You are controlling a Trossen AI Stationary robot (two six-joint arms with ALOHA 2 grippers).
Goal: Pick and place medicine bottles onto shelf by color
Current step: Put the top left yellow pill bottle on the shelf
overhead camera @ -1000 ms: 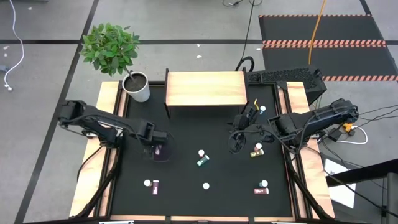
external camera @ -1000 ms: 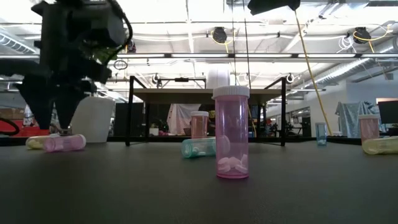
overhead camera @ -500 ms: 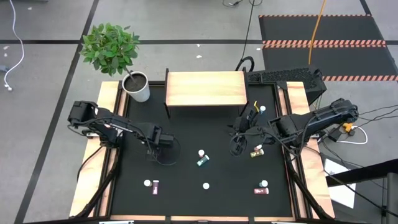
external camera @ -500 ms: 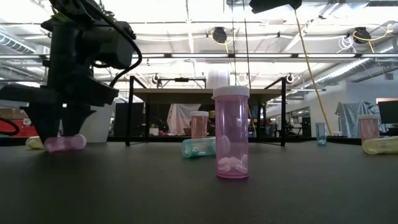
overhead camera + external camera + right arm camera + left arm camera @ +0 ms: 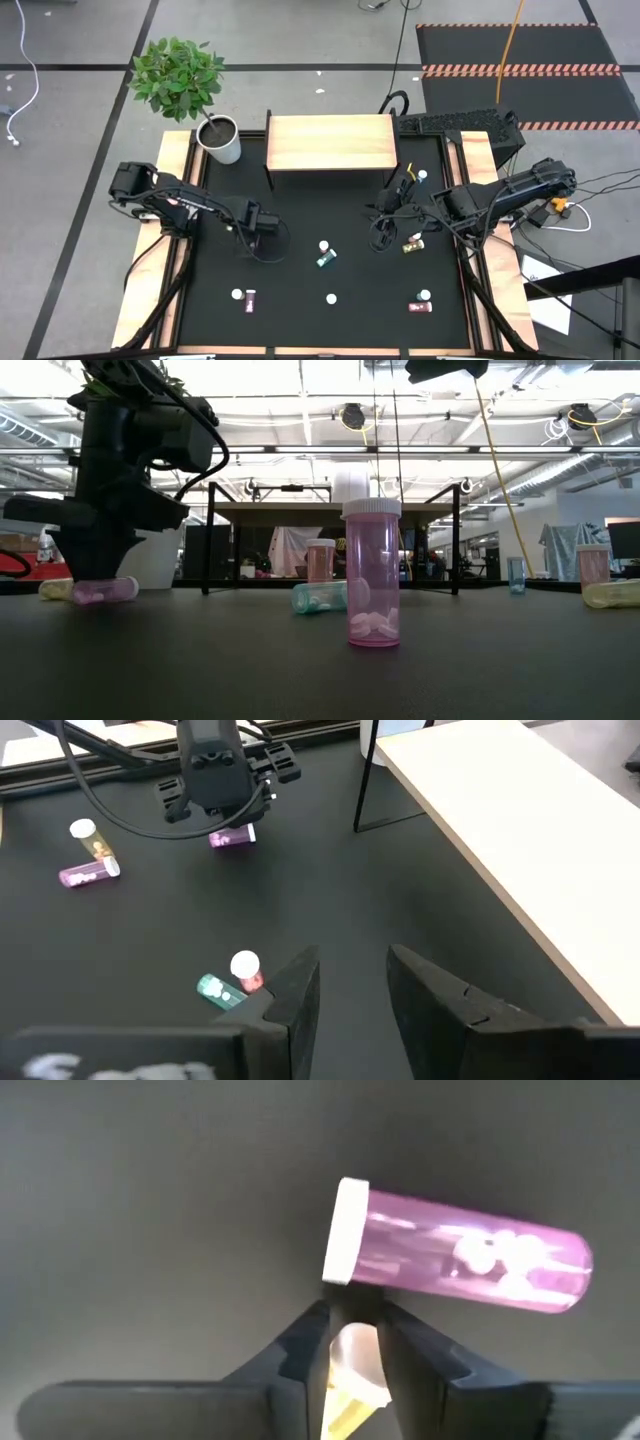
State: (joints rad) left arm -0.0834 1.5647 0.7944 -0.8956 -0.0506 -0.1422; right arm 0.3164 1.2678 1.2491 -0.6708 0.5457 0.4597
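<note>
Pinching 1 yellow bottle (image 5: 352, 1380) between narrow fingers, the left gripper (image 5: 352, 1342) sits beside a lying pink bottle (image 5: 462, 1263).

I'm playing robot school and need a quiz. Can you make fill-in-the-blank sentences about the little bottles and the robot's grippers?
1. The left gripper pinches a lying bottle coloured ___.
2. Beside it lies a pink bottle with a ___ cap.
3. In the low view, the front bottle stands ___.
4. The right gripper is open and holds ___.

Missing words: yellow; white; upright; nothing
</note>
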